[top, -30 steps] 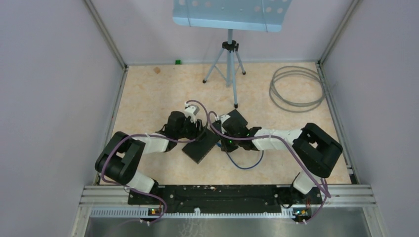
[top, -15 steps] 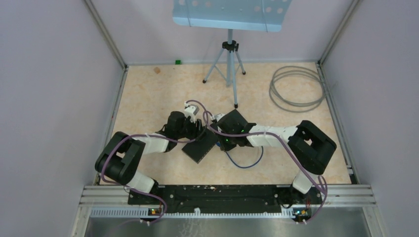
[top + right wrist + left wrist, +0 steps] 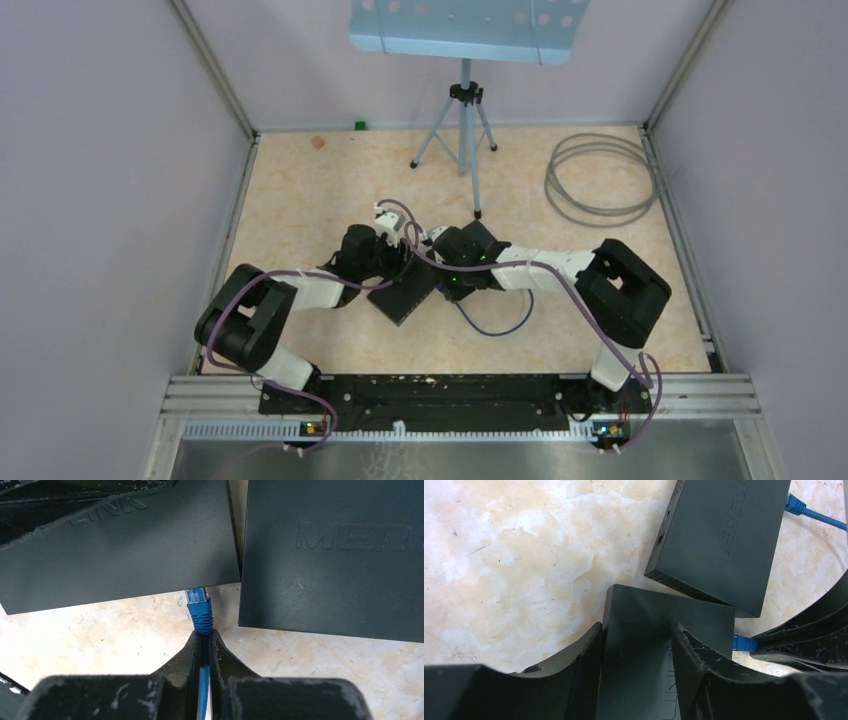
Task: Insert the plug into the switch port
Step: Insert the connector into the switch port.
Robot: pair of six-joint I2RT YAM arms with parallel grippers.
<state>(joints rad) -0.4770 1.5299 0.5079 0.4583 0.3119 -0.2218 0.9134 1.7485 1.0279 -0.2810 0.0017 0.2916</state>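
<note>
Blue plug [image 3: 199, 607], pinched by the right claw [image 3: 204, 642], is touching at three o'clock the switch [image 3: 115, 545] the left claw [image 3: 636, 645] is clamping.

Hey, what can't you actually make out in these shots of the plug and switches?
Held switch ports: right wrist view, hidden beneath its top.
Whether the plug tip has entered: same view, unclear.
Plug from above: top view, covered by right arm.
Other switch lettering: wrist views, cut off by frame edge.
</note>
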